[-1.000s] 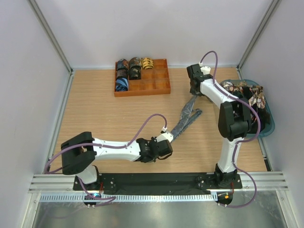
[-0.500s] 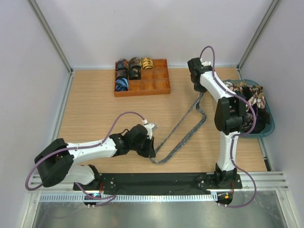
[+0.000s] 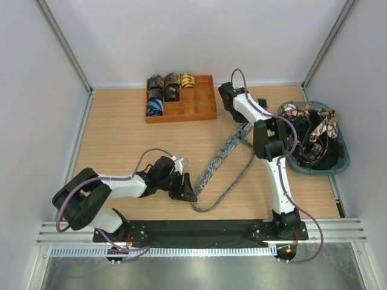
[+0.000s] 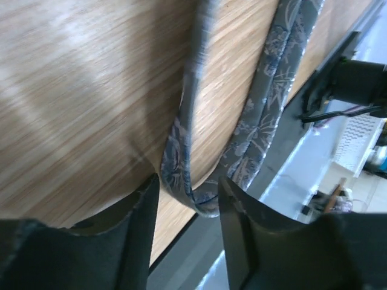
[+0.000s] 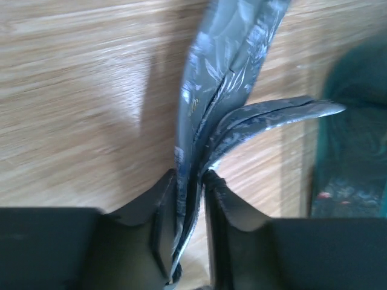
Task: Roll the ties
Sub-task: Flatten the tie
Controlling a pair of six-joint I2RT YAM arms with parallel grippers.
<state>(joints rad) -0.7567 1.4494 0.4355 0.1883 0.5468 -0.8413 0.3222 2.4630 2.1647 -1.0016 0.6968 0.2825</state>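
Grey-blue patterned fabric necktie lies looped on the wooden table, and we see its 1 o'clock end loose between the parting fingers of our right gripper, while its 6 o'clock bend sits unclamped between the parted fingers of our left gripper.

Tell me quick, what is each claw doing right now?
Left gripper: open around a fold of the grey-blue tie, not gripping.
Right gripper: opening, letting go of that tie.
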